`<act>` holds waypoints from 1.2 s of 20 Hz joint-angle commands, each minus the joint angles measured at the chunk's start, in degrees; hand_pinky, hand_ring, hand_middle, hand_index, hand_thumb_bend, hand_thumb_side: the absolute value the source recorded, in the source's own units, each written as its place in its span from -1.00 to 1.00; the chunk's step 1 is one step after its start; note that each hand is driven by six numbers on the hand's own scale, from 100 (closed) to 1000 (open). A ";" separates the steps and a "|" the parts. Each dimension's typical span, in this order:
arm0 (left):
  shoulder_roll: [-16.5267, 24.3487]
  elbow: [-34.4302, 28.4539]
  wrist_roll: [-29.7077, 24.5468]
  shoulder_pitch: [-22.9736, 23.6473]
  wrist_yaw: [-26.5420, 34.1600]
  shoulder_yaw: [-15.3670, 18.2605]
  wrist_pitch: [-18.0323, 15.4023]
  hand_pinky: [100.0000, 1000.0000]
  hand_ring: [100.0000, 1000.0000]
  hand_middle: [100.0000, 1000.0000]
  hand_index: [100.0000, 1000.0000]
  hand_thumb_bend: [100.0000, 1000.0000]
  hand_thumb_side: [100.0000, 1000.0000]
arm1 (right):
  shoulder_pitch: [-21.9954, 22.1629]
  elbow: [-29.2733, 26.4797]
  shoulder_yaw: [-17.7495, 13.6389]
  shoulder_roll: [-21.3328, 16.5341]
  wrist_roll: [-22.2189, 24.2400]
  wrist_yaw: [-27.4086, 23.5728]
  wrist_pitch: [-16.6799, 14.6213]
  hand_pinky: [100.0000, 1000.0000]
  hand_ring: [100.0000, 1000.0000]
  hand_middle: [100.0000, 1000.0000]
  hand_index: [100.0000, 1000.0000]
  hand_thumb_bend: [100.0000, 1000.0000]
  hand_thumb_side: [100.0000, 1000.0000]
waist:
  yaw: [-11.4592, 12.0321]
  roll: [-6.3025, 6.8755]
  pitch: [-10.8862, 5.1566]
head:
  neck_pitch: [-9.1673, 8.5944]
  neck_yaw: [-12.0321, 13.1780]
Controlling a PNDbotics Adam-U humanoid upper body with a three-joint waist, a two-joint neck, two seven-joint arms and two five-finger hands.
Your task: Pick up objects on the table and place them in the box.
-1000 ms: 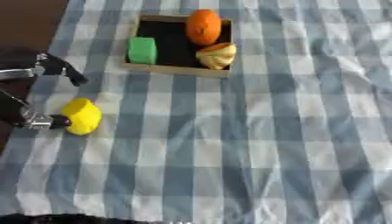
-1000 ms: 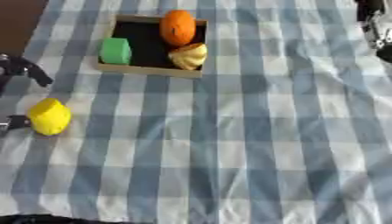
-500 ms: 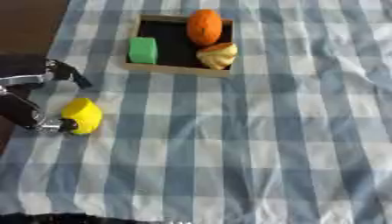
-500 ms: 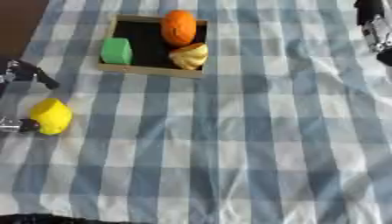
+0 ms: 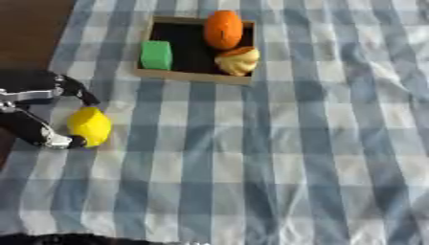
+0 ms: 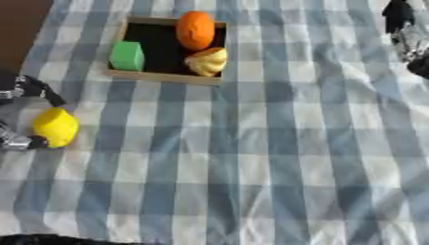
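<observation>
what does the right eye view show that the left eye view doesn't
Only the right eye view shows the right hand, dark, at the upper right edge over the cloth; its fingers cannot be made out. Only the left eye view shows most of the left hand, open around the yellow object. Both show the box holding a green block, an orange object and a pale yellow object, on the checked cloth.

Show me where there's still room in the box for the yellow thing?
The box has a bare dark patch in its middle, between the green block and the orange ball. Its right side is crowded, with the tan object under the ball. Outside, the cloth lies bare right of the yellow object by the left hand.
</observation>
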 commanded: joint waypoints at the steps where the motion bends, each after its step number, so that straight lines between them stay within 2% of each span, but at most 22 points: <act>1: 0.86 -0.27 -4.13 -0.91 -0.15 0.39 -4.30 0.67 0.60 0.35 0.74 -0.38 0.16 | -0.09 -0.98 -0.68 -0.87 0.42 -0.55 0.20 1.00 1.00 -0.16 0.81 -1.00 -0.18 | -0.11 -0.06 -1.16 | -0.13 0.17; 4: 0.52 -0.24 -4.20 -0.88 0.01 0.33 -3.94 0.63 0.56 0.31 0.71 -0.42 0.10 | 0.00 -0.98 -0.82 -0.59 0.57 -0.59 0.49 1.00 1.00 -0.16 0.81 -1.00 -0.18 | -0.15 -0.05 -1.14 | -0.18 0.20; 7: 0.24 -0.07 -4.33 -0.86 -0.70 0.32 -3.68 0.59 0.53 0.26 0.68 -0.38 0.02 | 0.06 -0.98 -0.80 -0.37 0.79 -0.66 0.61 1.00 1.00 -0.16 0.81 -1.00 -0.18 | -0.19 -0.08 -1.16 | -0.26 0.20; 11: -0.15 0.69 -4.10 -0.79 -2.67 0.14 -3.95 0.54 0.50 0.23 0.66 -0.34 -0.19 | 0.11 -0.98 -0.81 0.01 1.26 -0.96 0.49 1.00 1.00 -0.15 0.82 -1.00 -0.18 | -0.22 -0.10 -1.19 | -0.34 0.25; 16: -0.76 2.03 -4.17 -0.74 -4.39 -0.41 -4.30 0.46 0.42 0.14 0.65 -0.27 -0.66 | 0.33 -0.98 -0.97 0.44 1.88 -1.48 0.54 1.00 1.00 -0.17 0.82 -1.00 -0.18 | -0.34 -0.10 -1.27 | -0.38 0.27; 18: -1.03 2.53 -4.37 -0.86 -4.71 -0.51 -4.29 0.40 0.36 0.10 0.65 -0.23 -0.93 | 0.66 -0.98 -1.04 0.56 2.04 -1.59 0.33 1.00 1.00 -0.17 0.82 -1.00 -0.18 | -0.38 -0.08 -1.30 | -0.44 0.24; 22: -1.29 2.76 -4.43 -0.98 -4.36 -0.41 -4.27 0.32 0.26 0.02 0.62 -0.26 -0.91 | 0.97 -0.98 -1.17 0.71 2.13 -1.67 0.19 1.00 1.00 -0.17 0.82 -1.00 -0.18 | -0.45 -0.04 -1.36 | -0.46 0.13; 24: -1.20 1.93 -4.09 -0.98 -3.70 -0.18 -4.22 0.29 0.22 -0.02 0.59 -0.34 -0.89 | 1.06 -0.98 -1.17 0.82 2.22 -1.66 0.26 1.00 1.00 -0.17 0.82 -1.00 -0.18 | -0.47 -0.03 -1.37 | -0.45 0.09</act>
